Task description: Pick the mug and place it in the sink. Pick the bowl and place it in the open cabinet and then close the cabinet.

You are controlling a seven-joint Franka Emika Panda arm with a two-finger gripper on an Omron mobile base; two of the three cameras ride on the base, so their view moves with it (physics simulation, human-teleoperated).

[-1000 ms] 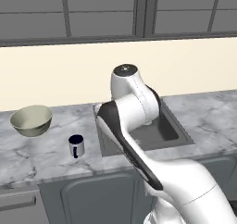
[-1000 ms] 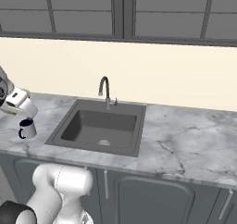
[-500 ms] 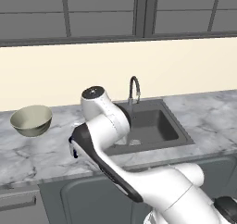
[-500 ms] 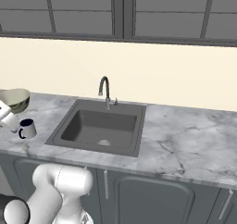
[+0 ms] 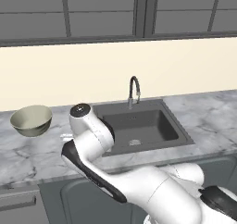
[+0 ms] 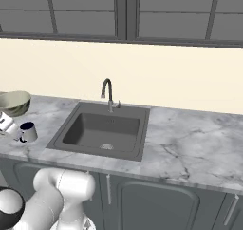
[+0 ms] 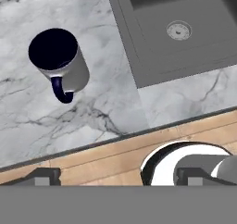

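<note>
At 10 o'clock above the open pincer (image 7: pixel 115 177), the mug (image 7: pixel 60 63) sits alone; a crooked grab could tip it.

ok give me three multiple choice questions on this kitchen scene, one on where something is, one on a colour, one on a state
1. Where does the mug stand?
A. inside the sink
B. on the marble counter beside the sink
C. inside the bowl

2. What colour is the inside of the mug?
A. dark navy
B. cream
C. red

3. What state is the gripper in?
A. shut on the mug
B. shut on the bowl
C. open, holding nothing

Answers:
1. B: the hand view shows the mug upright on the counter, apart from the sink.
2. A: its inside looks deep blue, while the bowl has the cream inside.
3. C: the two finger tips stand wide apart at the bottom of the hand view with nothing between them, and the mug sits clear of them.
</note>
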